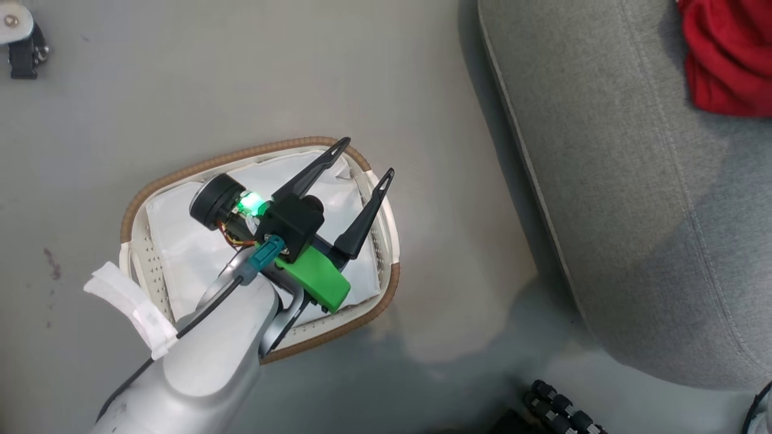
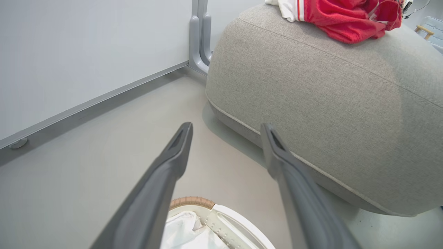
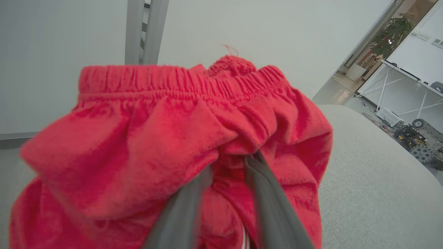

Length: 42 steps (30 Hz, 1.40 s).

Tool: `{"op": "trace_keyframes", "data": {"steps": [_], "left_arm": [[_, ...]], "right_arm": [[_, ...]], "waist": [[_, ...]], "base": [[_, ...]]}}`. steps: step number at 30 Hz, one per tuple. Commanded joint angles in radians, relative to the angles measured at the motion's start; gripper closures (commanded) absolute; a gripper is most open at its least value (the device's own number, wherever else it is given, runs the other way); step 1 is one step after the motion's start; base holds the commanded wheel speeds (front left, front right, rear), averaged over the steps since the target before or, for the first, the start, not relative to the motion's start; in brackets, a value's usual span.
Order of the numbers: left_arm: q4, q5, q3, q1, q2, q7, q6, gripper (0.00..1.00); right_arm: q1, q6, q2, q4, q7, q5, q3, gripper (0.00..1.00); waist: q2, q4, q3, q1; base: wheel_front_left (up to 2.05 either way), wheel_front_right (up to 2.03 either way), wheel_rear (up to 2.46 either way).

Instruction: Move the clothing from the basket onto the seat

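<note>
Head view: seat loaded, basket down to its liner, so the job looks all but finished.
The big grey seat (image 1: 633, 211) carries the red clothing (image 1: 730, 60) on its top. The basket (image 1: 199, 164) on the floor holds a white liner (image 1: 181, 241) and no red that I can see. The left gripper (image 1: 368, 157) hangs above the basket, jaws spread wide and empty. The right gripper (image 3: 230, 166) is buried in red fabric over the seat, jaws slightly parted; whether they grip it I cannot tell. Letting go seems the last bit.
</note>
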<state>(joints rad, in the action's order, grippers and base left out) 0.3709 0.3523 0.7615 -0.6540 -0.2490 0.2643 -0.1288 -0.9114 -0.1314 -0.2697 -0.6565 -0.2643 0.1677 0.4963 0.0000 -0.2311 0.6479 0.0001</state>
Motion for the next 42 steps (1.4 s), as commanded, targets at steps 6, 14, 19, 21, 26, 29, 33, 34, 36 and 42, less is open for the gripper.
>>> {"op": "trace_keyframes", "data": {"steps": [6, 14, 19, 21, 26, 29, 33, 34, 36, 42], "left_arm": [[-0.004, 0.009, -0.037, 0.050, 0.017, 0.000, -0.003, 0.00], [-0.024, 0.026, -0.138, 0.129, 0.066, 0.000, -0.003, 0.00], [-0.049, 0.042, -0.232, 0.197, 0.106, 0.000, -0.003, 0.00], [-0.059, 0.037, -0.267, 0.221, 0.117, 0.000, -0.003, 0.00], [-0.079, 0.020, -0.360, 0.277, 0.149, 0.000, -0.003, 0.00], [-0.063, 0.004, -0.408, 0.307, 0.162, 0.000, -0.003, 0.00], [-0.025, -0.010, -0.489, 0.339, 0.178, 0.000, 0.002, 0.00], [-0.021, -0.010, -0.507, 0.347, 0.181, 0.000, 0.003, 0.00], [-0.013, -0.020, -0.544, 0.367, 0.185, 0.000, 0.008, 0.00], [-0.018, -0.032, -0.646, 0.435, 0.193, 0.000, 0.017, 0.00]], "right_arm": [[0.105, 0.001, 0.013, 0.037, 0.000, 0.010, -0.014, 0.00], [0.204, 0.001, 0.000, 0.046, 0.000, -0.004, -0.049, 0.00], [0.215, 0.001, -0.018, 0.055, 0.000, -0.006, -0.085, 0.00], [0.214, 0.001, -0.021, 0.052, 0.000, -0.008, -0.103, 0.00], [0.205, 0.001, 0.004, 0.062, 0.000, -0.021, -0.152, 0.00], [0.214, 0.001, 0.029, 0.068, 0.000, -0.033, -0.185, 0.00], [0.245, 0.001, 0.076, 0.088, 0.000, -0.056, -0.239, 0.00], [0.251, 0.001, 0.085, 0.093, 0.000, -0.063, -0.250, 0.00], [0.275, 0.001, 0.118, 0.108, 0.000, -0.078, -0.276, 0.00], [0.379, 0.001, 0.189, 0.176, 0.000, -0.105, -0.323, 0.00]], "waist": [[0.0000, -0.008, -0.100, -0.0001], [0.0000, 0.024, -0.225, -0.0001], [0.0000, 0.062, -0.303, -0.0001], [0.0000, 0.080, -0.333, -0.0001], [0.0000, 0.131, -0.396, -0.0001], [0.0000, 0.163, -0.426, -0.0001], [0.0000, 0.208, -0.458, -0.0001], [0.0000, 0.216, -0.463, -0.0001], [0.0000, 0.233, -0.474, -0.0001], [0.0000, 0.273, -0.499, -0.0001]], "base": [[0.00, 0.00, 0.00], [0.00, 0.00, 0.00], [0.00, 0.00, 0.00], [0.00, 0.00, 0.00], [0.00, 0.00, 0.00], [0.00, 0.00, 0.00], [0.00, 0.00, 0.00], [0.00, 0.00, 0.00], [0.00, 0.00, 0.00], [0.00, 0.00, 0.00]]}}
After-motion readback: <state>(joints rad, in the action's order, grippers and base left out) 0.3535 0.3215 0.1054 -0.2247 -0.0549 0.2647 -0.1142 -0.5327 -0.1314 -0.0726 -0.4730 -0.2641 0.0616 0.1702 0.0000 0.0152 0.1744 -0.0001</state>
